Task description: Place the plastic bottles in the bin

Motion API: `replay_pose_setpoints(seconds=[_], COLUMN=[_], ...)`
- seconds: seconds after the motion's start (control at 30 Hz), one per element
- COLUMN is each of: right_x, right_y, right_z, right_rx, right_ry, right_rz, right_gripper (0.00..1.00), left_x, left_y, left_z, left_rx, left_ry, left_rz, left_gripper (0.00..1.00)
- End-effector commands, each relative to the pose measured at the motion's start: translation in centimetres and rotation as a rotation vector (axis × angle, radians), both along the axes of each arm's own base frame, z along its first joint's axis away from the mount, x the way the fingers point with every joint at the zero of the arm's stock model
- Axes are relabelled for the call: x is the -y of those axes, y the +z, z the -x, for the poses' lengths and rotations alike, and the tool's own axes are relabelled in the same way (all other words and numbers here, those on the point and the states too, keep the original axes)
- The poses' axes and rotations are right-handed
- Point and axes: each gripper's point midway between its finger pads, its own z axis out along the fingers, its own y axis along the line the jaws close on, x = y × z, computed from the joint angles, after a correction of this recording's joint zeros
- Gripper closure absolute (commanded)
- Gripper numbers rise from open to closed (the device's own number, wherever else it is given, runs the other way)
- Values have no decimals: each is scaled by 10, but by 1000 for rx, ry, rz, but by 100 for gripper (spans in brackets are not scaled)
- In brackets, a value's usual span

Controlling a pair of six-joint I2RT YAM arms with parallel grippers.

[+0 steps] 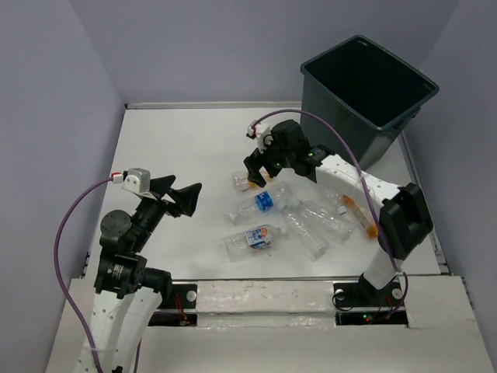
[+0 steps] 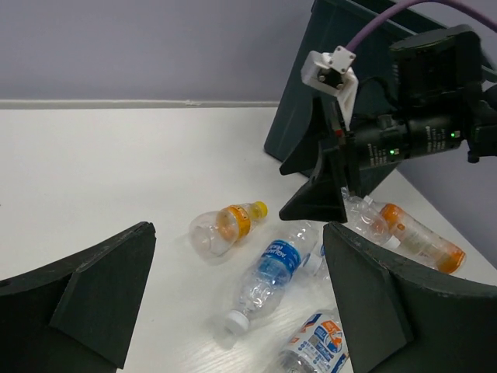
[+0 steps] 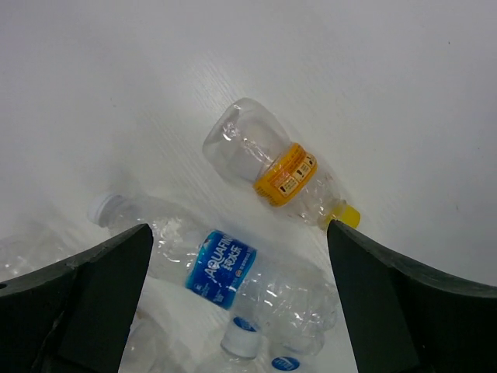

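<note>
The dark grey-green bin [image 1: 365,85] stands at the far right. Several plastic bottles lie on the white table: a small one with an orange label and yellow cap [image 1: 245,180] [image 3: 283,175], a blue-label one [image 1: 262,202] [image 3: 225,268], a white-and-orange-label one [image 1: 252,238], clear ones [image 1: 311,229] and another orange-label one [image 1: 359,214]. My right gripper [image 1: 260,172] [image 3: 239,229] is open and empty, hovering above the blue-label and small orange-label bottles. My left gripper [image 1: 184,199] [image 2: 239,256] is open and empty, raised left of the pile, facing it.
The bin's wall [image 2: 311,101] rises behind the right arm in the left wrist view. Grey walls enclose the table on three sides. A purple cable [image 1: 342,148] loops over the right arm.
</note>
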Motion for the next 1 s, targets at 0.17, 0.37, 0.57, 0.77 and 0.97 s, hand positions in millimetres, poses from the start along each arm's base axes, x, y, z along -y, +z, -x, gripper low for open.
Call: replay_pose_setpoints(seconds=[0.17,0.37,0.57,0.77,0.97], right_x=[-19,-27,-36,-52,-67], right_y=[-24,-62,-101,-106,-79], right_z=[-30,-44,-44,-69,-99], right_rx=[92,48,-11,60,219], right_ry=[165,241,322,320,260], right_rz=[197,304,366,358,296], right_gripper=[0,0,0,5,47], left_x=[1,2,2,3,4], left_y=[15,15,13,10,8], left_z=[-5,-7,-10,-13,-15], left_rx=[20,17,11,0,-10], left_ry=[-3,-4,-3,-7,-7], left_rz=[-7,-9,-12,-18,-18], left_gripper=[1,1,1,1,1])
